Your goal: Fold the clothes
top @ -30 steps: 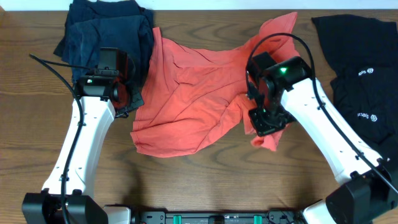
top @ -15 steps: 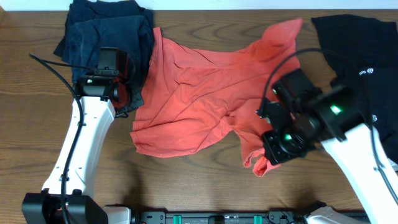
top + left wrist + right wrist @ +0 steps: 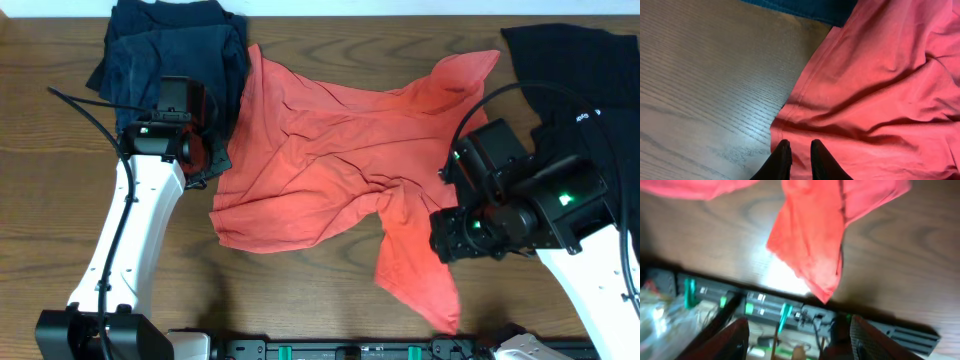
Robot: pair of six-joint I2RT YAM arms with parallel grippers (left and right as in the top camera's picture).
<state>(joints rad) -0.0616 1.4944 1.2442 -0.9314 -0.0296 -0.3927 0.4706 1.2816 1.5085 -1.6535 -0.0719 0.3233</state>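
Observation:
A red shirt (image 3: 320,150) lies crumpled across the middle of the wooden table. One long flap (image 3: 415,280) of it stretches toward the front edge. My left gripper (image 3: 210,160) hovers over the shirt's left edge. In the left wrist view its fingers (image 3: 799,150) stand almost together, holding nothing. My right gripper (image 3: 448,238) hovers just right of the flap. Its fingers (image 3: 800,345) are wide apart with nothing between them, and the flap (image 3: 815,240) lies loose on the wood beyond them.
A dark navy garment (image 3: 170,45) is bunched at the back left, touching the shirt's edge. Black clothes (image 3: 580,90) lie at the right, under the right arm. The table's front edge with the mounting rail (image 3: 350,350) is close to the flap's tip.
My right gripper dragged a corner of the red shirt from the middle toward the front right, then opened and let it go. The left gripper has stayed put.

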